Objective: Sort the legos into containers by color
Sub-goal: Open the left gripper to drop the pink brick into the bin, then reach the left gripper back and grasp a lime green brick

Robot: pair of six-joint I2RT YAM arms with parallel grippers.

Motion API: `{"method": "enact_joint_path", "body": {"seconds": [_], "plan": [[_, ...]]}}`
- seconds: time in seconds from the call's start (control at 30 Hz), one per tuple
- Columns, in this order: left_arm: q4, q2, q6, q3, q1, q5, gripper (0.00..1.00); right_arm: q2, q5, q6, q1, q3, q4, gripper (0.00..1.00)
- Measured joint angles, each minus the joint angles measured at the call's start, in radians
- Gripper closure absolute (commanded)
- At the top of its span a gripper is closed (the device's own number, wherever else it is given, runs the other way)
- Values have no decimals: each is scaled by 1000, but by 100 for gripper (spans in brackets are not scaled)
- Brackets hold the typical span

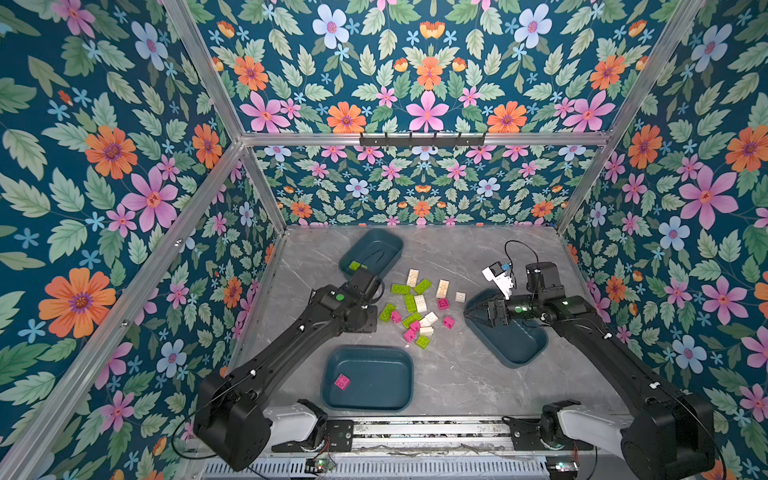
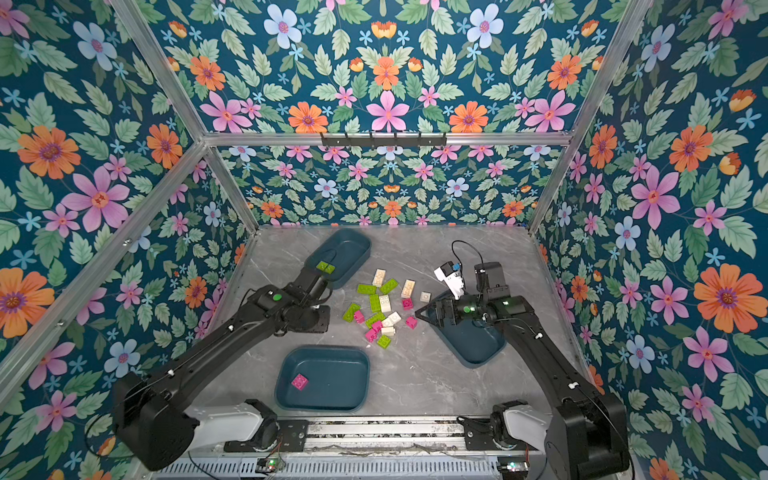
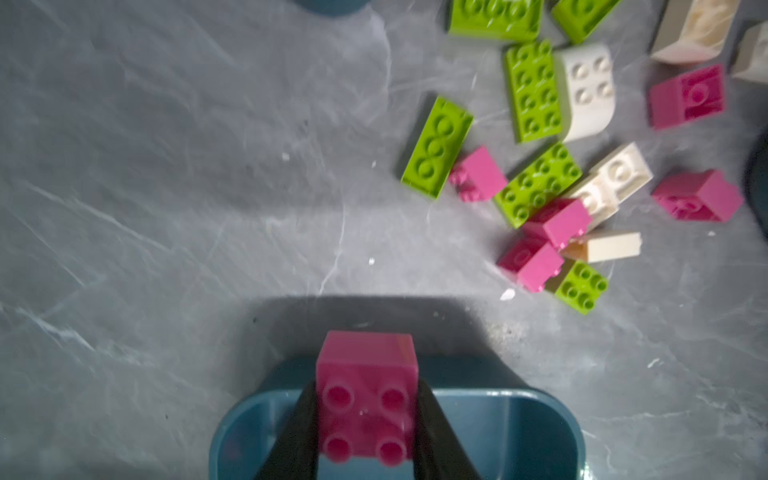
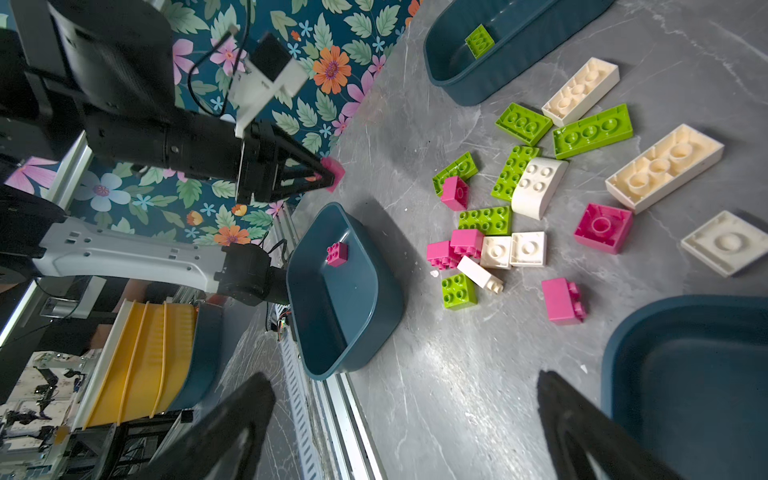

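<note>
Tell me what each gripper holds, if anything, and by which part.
The left gripper pinches a pink square brick by two opposite side walls, studs toward its wrist camera. The right gripper is open and empty.

Robot lab test cell: aluminium frame (image 1: 419, 139), floral-print panels (image 1: 104, 166), marble-look tabletop (image 1: 453, 374), rail-mounted arms (image 1: 291, 336).

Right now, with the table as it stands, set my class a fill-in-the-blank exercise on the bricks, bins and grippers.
The held brick in the left gripper is ____ in colour.
The right gripper is ____ and holds nothing.
In the far bin lies a small brick coloured ____.
The near bin holds just ____ square brick.
Missing words: pink; open; green; one.
</note>
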Motion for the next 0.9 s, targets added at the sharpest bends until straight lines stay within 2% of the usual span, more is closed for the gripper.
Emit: {"method": "enact_joint_path", "body": {"seconds": [0.13, 0.33, 0.5, 0.6, 0.67, 0.9], "plan": [[-21, -69, -101, -107, -46, 17, 75, 0, -7, 0, 1, -8, -1, 1], [-43, -80, -179, -193, -73, -5, 70, 0, -8, 0, 1, -13, -2, 1], [-46, -66, -203, -242, -76, -45, 56, 0, -8, 0, 0, -20, -1, 1], [-47, -57, -216, -245, -76, -66, 51, 0, -10, -1, 1, -21, -2, 1], [-54, -48, -216, -234, -76, -84, 43, 0, -10, -2, 0, -21, -2, 1], [-78, -16, -212, -117, -76, -84, 37, 0, -10, -4, 0, -28, -3, 1]]}}
